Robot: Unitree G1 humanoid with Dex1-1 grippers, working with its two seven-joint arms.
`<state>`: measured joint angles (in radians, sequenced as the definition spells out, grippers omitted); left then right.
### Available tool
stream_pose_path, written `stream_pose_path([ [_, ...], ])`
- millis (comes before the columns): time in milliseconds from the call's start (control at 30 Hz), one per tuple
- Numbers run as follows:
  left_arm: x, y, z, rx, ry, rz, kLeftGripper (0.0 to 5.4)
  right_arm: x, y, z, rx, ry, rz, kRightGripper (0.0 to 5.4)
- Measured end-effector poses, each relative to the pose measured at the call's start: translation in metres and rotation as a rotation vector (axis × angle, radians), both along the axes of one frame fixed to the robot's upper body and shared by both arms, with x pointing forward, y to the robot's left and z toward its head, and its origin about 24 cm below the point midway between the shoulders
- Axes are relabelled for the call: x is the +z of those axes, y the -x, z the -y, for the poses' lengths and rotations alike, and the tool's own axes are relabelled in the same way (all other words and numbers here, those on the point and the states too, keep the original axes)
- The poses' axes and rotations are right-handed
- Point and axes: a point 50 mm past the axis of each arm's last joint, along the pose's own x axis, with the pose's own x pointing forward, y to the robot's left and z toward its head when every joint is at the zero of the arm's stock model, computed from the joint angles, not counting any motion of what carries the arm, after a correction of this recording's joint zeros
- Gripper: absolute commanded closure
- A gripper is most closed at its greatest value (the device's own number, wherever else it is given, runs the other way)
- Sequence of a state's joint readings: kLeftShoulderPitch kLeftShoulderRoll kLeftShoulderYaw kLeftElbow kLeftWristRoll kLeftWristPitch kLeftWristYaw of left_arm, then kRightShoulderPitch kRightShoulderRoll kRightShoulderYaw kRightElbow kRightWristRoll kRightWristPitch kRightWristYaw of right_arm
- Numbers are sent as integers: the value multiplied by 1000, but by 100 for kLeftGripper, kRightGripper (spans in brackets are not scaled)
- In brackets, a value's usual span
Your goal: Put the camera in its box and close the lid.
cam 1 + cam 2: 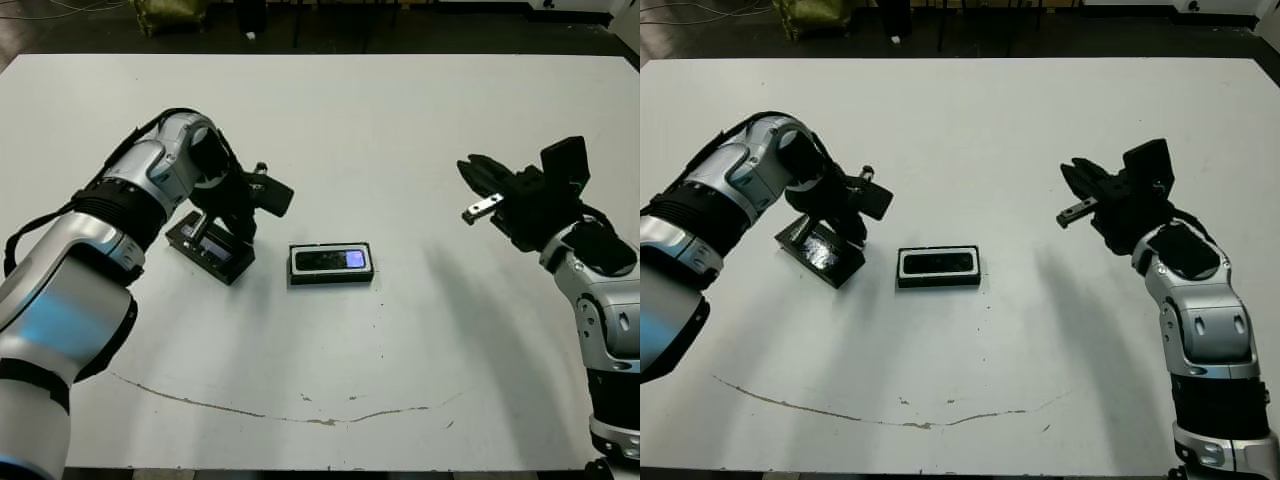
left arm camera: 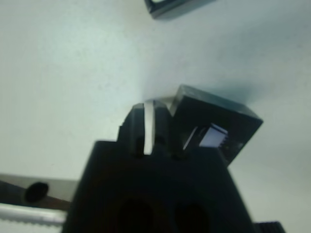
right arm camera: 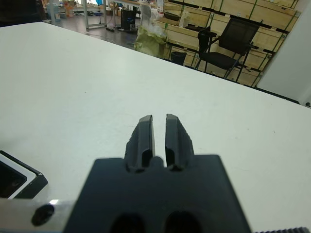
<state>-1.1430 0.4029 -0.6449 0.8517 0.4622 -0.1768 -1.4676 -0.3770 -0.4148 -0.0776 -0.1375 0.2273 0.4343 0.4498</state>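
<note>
Left claw [image 1: 228, 222] sits down on the lid [image 1: 210, 248], its arm hiding the contact; my wrist view shows the fingers [image 2: 149, 127] together against the lid's edge, grip uncertain. Right claw [image 3: 159, 127] hangs closed, empty, well right. Mid-bench, the camera [image 1: 332, 259] lies in the box [image 1: 331, 277], open bench around.

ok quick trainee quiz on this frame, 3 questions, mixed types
1. True or false: the camera already lies inside the box.
2. Which gripper is at the lid? A left, B right, C neither.
3. Fill in: the right gripper, fingers together, holds ____.

Key: 1 true. 2 A, the left gripper. 3 nothing.
</note>
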Motion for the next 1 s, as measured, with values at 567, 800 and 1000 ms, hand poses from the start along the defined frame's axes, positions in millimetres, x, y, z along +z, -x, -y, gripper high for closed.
stream_pose_path([
  [567, 3, 27, -7, -77, -85, -33, 540, 0, 0, 0, 5, -2, -10, 537],
  [800, 7, 33, -17, -112, -127, -24, 540, 1, 1, 1, 5, -10, -11, 537],
  [1000, 0, 37, -22, -142, -190, -46, 540, 0, 1, 2, 9, -11, -16, 537],
])
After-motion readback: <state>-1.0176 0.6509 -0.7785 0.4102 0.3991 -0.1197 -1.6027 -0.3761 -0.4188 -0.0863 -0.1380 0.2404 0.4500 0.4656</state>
